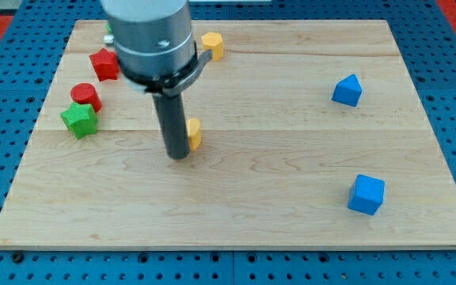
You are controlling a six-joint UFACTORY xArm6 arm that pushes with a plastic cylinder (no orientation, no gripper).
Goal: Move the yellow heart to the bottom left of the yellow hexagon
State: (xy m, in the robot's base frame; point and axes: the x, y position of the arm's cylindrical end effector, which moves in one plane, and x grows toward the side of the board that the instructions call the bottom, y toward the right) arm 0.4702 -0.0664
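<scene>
The yellow heart [194, 134] lies near the board's middle, left of centre, partly hidden behind my rod. My tip [178, 156] rests on the board touching or almost touching the heart's left side. The yellow hexagon [212, 44] sits near the board's top edge, up and slightly right of the heart, well apart from it. The arm's grey body covers the area left of the hexagon.
A red star [104, 63], a red cylinder [86, 96] and a green star [79, 119] cluster at the board's left. A bit of green [109, 30] shows behind the arm. Two blue blocks sit at the right [347, 90] [366, 195]. The wooden board [291, 158] lies on blue pegboard.
</scene>
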